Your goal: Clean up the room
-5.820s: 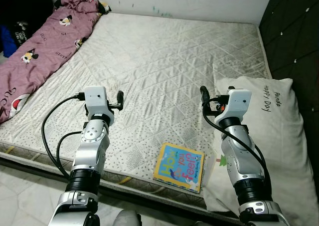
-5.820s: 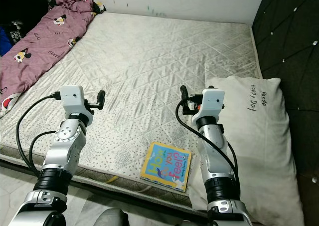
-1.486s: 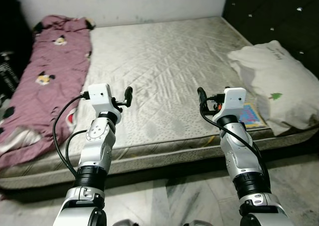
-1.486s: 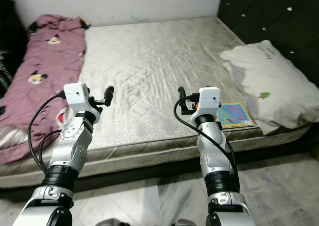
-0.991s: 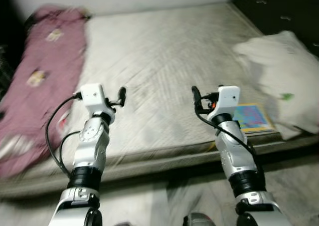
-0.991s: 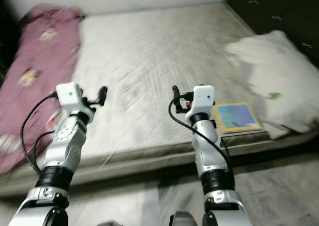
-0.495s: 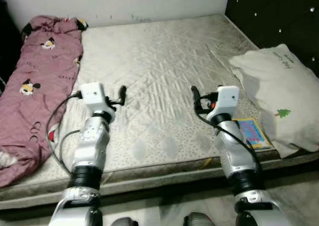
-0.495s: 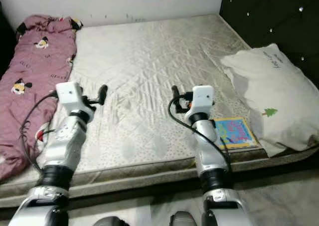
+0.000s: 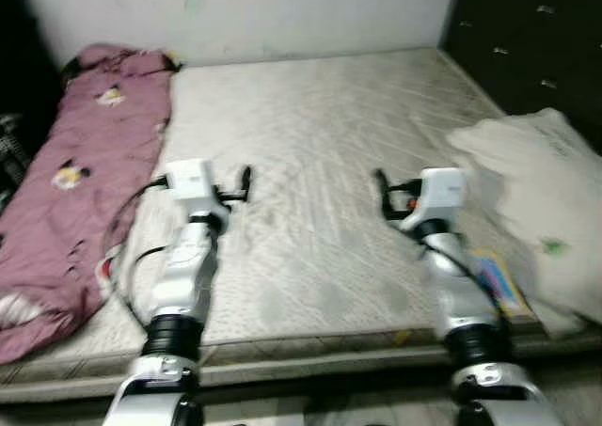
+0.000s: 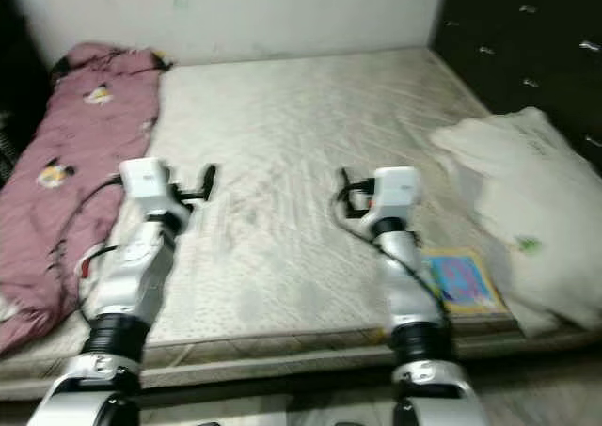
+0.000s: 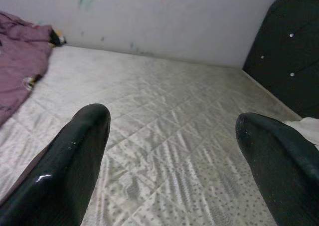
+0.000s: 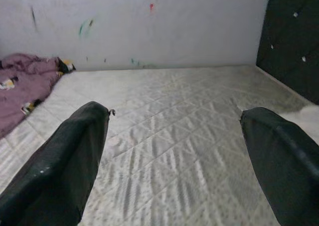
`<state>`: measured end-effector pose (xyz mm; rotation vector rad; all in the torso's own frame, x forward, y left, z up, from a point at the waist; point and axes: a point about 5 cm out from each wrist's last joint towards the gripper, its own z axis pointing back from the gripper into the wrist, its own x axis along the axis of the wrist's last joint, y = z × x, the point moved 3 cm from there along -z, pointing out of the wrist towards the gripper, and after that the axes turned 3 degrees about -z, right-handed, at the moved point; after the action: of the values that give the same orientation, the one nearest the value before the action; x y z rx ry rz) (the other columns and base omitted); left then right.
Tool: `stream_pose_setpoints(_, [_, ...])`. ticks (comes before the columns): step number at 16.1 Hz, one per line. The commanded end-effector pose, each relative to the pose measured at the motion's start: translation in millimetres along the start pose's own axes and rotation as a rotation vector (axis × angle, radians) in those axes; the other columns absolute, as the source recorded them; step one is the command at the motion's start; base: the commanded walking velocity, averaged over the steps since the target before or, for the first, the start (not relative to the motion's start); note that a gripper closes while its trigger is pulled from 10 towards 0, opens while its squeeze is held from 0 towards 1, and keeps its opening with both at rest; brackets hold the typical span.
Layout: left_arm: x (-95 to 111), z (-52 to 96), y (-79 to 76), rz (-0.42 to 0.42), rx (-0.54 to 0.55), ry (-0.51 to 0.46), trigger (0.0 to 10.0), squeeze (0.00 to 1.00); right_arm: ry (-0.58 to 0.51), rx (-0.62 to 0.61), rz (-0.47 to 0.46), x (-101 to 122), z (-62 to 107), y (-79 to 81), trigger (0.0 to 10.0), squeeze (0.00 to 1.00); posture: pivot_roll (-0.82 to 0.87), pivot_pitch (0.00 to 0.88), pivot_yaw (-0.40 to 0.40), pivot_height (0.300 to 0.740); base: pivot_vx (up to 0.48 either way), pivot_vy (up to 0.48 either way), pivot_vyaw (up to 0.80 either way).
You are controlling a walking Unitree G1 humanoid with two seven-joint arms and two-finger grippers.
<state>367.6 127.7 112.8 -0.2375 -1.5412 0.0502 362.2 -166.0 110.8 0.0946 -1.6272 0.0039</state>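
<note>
A bare quilted mattress (image 9: 310, 134) lies before me. A pink patterned blanket (image 9: 80, 153) stretches along its left side. A white pillow (image 10: 527, 210) rests at the right, and a colourful picture book (image 10: 458, 280) lies flat near the front right edge beside it. My left gripper (image 9: 246, 175) is held above the mattress left of centre, and its wrist view shows the fingers (image 11: 70, 166) spread wide with nothing between them. My right gripper (image 9: 379, 180) hovers right of centre, a little left of the book, its fingers (image 12: 65, 161) also open and empty.
A white wall (image 9: 282, 12) with small paint marks runs behind the bed. A dark padded headboard (image 9: 536, 40) stands at the right. The mattress's front edge (image 9: 310, 346) sits close to my body. Dark objects (image 9: 7, 144) lie past the blanket at far left.
The whole picture has shifted and blurred, so the camera has moved; the book and pillow now sit further right in view. Both arms keep the same raised pose with open fingers.
</note>
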Motion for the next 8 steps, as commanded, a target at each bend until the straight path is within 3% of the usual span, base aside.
stream_pose_setpoints(1, [1.6, 0.3, 10.7, -0.012, 0.04, 0.012, 10.0, 0.0, -0.008, 0.026, -0.014, 3.4, -4.0, 12.3, 10.0, 0.0, -0.09, 0.0, 0.054, 0.74, 0.0, 0.0, 0.0])
stream_pose_setpoints(5, [-0.2, -1.2, 10.6, 0.007, 0.054, 0.022, 10.0, 0.0, -0.001, 0.025, -0.013, 2.5, -4.0, 12.2, 10.0, 0.0, -0.09, 0.0, 0.054, 0.74, 0.0, 0.0, 0.0])
stream_pose_setpoints(6, [0.5, -1.3, 9.7, 0.01, 0.046, 0.018, 10.0, 0.0, 0.002, 0.025, -0.011, 1.9, -4.2, 12.2, 10.0, 0.0, -0.09, 0.0, 0.054, 0.74, 0.0, 0.296, 0.0])
stream_pose_setpoints(8, [-0.9, -0.8, 9.9, 0.013, 0.048, 0.025, 10.0, 0.0, 0.005, 0.025, -0.011, 0.7, -3.8, 12.5, 10.0, 0.0, -0.09, 0.0, 0.056, 0.74, 0.0, 0.48, -0.8])
